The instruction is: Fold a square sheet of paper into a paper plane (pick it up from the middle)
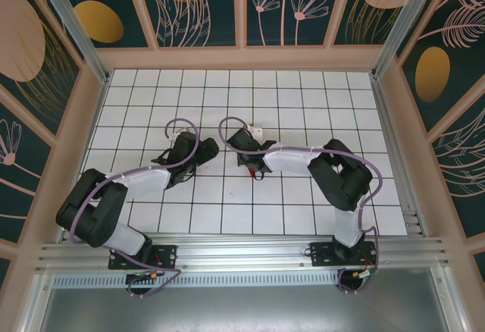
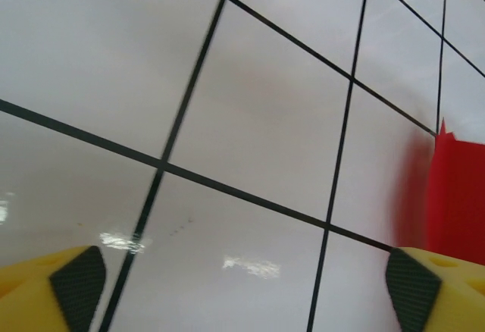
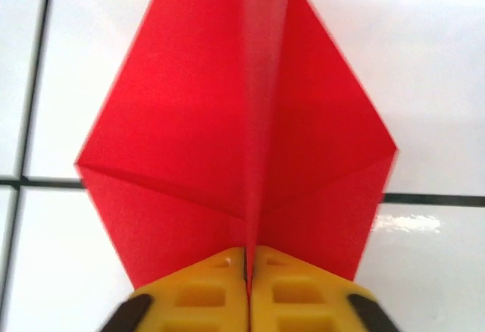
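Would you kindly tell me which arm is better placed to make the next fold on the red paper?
Left, probably: the left tool is open and free beside the paper, while the right tool is shut on the paper's centre ridge, holding it.

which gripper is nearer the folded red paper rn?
Right. The right gripper is shut on the folded red paper at its centre ridge. The left gripper is open over bare grid tiles, with the paper off to its right, not touching.

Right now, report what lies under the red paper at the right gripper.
The white gridded table lies under the folded red paper; a black grid line emerges on both sides. The patch directly beneath is covered.
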Motion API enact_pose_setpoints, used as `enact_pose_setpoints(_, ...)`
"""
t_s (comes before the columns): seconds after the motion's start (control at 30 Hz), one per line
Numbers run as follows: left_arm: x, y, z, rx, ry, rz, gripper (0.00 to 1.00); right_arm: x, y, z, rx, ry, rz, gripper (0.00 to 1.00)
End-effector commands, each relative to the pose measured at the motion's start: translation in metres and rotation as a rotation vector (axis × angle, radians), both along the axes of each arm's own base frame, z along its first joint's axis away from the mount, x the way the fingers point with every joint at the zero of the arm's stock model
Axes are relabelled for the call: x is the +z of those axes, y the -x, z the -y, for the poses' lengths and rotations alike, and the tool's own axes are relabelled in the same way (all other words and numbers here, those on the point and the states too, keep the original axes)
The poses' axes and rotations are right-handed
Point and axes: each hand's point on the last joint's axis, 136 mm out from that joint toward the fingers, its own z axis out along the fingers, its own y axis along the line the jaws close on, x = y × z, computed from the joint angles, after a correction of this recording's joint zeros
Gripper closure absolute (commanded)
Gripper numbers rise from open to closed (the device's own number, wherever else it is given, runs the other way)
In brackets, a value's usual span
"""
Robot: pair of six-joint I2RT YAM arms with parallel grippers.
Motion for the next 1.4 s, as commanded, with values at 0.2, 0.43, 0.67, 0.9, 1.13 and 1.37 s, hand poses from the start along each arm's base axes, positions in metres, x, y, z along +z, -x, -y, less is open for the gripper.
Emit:
enact_pose_setpoints(0.2,0.023,0.001,-0.044,0.095,-0.103,0.04,0.02,0.035,-0.064,0.002,0.012,-0.048,0.081,1.0)
enact_pose_setpoints(0.43,0.024,0.001,-0.046,0.098,-0.101,0.034,0.01,0.024,-0.112,0.007,0.025,-0.011,0.093,0.99)
enact_pose_setpoints(0.67,0.02,0.0,-0.039,0.069,-0.086,0.015,0.01,-0.001,-0.133,0.005,0.035,-0.016,0.047,0.98)
enact_pose_setpoints(0.9,0.021,0.0,-0.037,0.057,-0.088,0.008,0.01,-0.02,-0.132,0.003,0.044,-0.013,0.009,0.89)
enact_pose_setpoints(1.13,0.024,-0.001,-0.036,0.053,-0.091,0.012,0.01,-0.036,-0.128,0.005,0.027,0.014,-0.02,0.85)
enact_pose_setpoints(1.37,0.033,-0.003,-0.04,0.06,-0.11,0.025,0.01,-0.005,-0.134,-0.005,0.045,0.014,0.026,0.78)
